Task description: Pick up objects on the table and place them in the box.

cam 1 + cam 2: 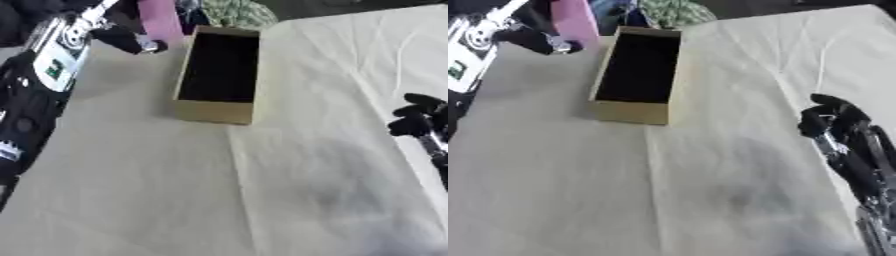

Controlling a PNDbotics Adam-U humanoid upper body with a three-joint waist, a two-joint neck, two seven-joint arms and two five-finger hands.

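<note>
A pale cloth covers the counter [175, 200]. At the far left, the left robot hand [131, 42] holds a pink thing [160, 20] up, just left of the long open box [217, 70]. The box is close, to its right. The right robot hand [826, 120] waits curled and empty.

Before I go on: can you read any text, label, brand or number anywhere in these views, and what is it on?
None can be read.
Left arm: a small green patch on its white panel, too blurred to tell whether it is lettering.
Box: plain tan walls, dark inside, no print visible.
Pink object at the left hand: no marking visible.
Right hand: black, no marking visible.
</note>
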